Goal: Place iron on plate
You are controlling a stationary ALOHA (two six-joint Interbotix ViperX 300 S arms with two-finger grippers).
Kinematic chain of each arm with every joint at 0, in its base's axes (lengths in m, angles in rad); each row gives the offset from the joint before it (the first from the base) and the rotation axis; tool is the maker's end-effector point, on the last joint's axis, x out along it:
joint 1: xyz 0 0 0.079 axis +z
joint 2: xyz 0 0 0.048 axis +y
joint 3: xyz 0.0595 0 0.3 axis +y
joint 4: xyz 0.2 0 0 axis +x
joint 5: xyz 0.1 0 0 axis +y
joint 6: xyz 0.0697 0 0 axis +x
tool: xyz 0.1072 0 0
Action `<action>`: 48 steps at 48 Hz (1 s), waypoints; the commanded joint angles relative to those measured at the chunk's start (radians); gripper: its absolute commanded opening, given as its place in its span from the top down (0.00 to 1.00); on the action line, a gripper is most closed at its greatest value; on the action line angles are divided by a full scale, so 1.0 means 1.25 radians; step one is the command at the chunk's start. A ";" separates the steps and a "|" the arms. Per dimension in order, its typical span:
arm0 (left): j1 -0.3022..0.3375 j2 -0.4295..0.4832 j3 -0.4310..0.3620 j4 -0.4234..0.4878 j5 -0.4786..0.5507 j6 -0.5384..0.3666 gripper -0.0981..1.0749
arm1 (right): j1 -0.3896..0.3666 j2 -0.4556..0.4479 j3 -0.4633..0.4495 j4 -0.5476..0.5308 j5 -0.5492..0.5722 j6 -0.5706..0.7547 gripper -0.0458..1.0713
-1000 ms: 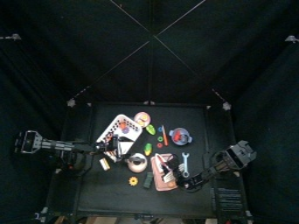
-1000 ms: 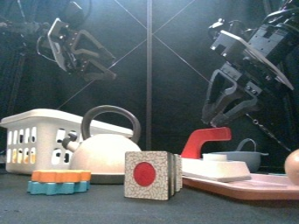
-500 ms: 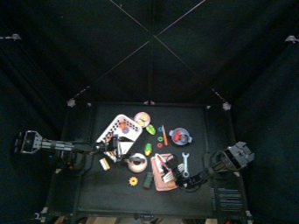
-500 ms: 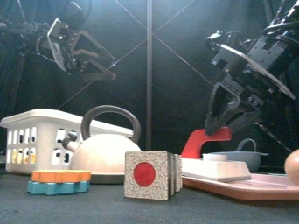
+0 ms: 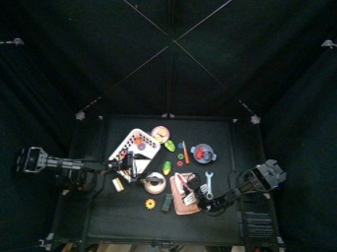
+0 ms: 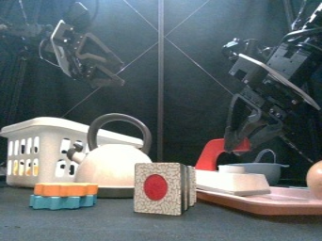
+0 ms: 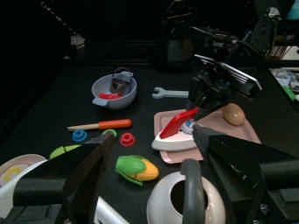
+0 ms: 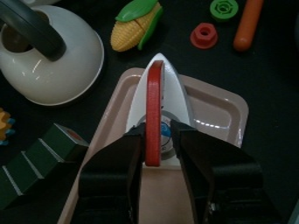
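Black curtains enclose the small table. From the right gripper outward: its jaws are spread to either side of the iron's red handle, apparently not yet pressed on it. The iron, white-bodied with a red handle, is seen standing on the salmon-pink plate, at three o'clock from the kettle. A grasp is judged in hand; next, closing on the handle is called for.
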 commanded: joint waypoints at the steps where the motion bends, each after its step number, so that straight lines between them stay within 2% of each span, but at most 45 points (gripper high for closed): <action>1: 0.001 -0.004 -0.009 0.001 -0.007 0.001 0.03 | 0.000 -0.012 -0.010 -0.004 0.001 -0.001 0.35; 7: 0.001 -0.002 -0.009 0.000 -0.007 0.001 0.03 | 0.001 -0.012 -0.010 -0.005 0.000 -0.001 0.37; 19: 0.001 -0.004 -0.007 0.000 -0.007 0.001 0.03 | 0.000 -0.017 -0.010 -0.004 -0.007 -0.001 0.54; 33: 0.002 -0.004 -0.007 0.000 -0.007 0.001 0.03 | 0.016 -0.052 -0.015 0.005 -0.018 -0.001 0.55; 48: 0.002 -0.004 -0.007 0.000 -0.007 0.000 0.03 | 0.050 -0.059 -0.012 0.055 -0.022 -0.002 0.55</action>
